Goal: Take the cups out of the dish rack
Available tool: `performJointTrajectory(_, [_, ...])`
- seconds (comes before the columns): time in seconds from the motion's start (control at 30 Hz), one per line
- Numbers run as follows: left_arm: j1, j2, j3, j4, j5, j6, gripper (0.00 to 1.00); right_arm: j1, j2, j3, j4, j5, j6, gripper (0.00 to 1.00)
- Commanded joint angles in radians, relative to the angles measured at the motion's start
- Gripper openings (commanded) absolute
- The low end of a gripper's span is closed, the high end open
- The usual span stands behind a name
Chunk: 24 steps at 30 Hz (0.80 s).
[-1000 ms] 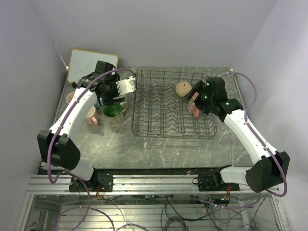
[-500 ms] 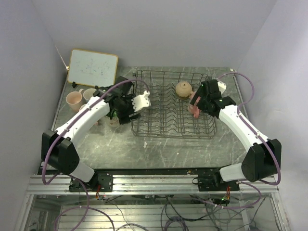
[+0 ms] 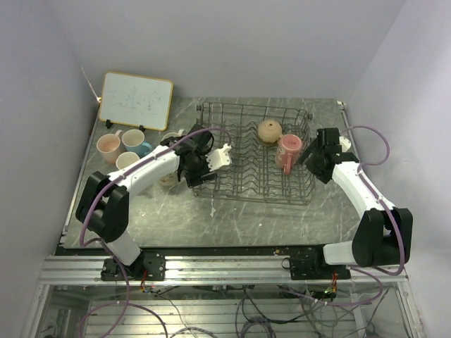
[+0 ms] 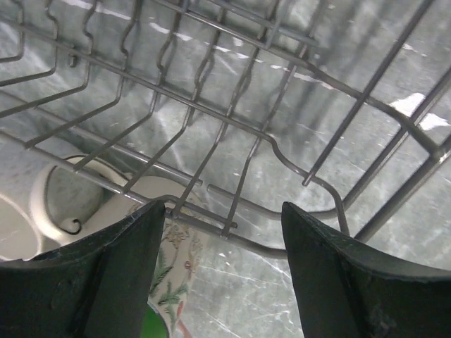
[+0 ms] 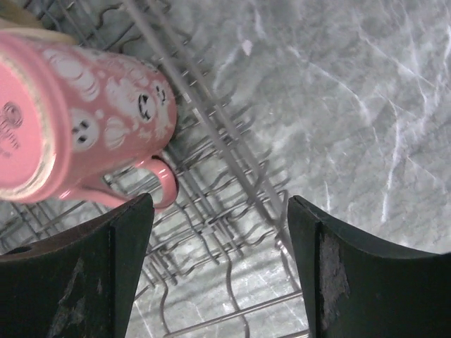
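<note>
Both pairs of jaws are apart and empty; the right pair hangs beside the pink mug (image 5: 81, 120), which lies tilted at the right end of the dish rack (image 3: 243, 176). Reaching in, one jaw could hook the side wire (image 5: 211, 132) — then the rack drags or the mug rolls.

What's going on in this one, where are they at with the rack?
Two robot arms are clearing mugs from the dark metal wire dish rack. Two mugs sit in it: a round tan ceramic mug and a pink ceramic mug with ghost faces. Several unloaded mugs stand on the grey marble table left of the rack. Both end effectors are open and empty: the left end effector over the rack's left edge, the right end effector at its right side beside the pink mug.
</note>
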Motion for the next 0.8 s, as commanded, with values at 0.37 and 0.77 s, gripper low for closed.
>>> performJointTrajectory(0.37, [-0.007,0.004,-0.012,0.168,0.07,-0.059,0.76,-0.151,0.03,-0.052,0.045,-0.021,0.083,0.54])
performJointTrajectory(0.77, [-0.007,0.045,-0.037,0.224,0.028,-0.038,0.75,-0.299,0.072,-0.077,0.06,-0.059,0.116,0.36])
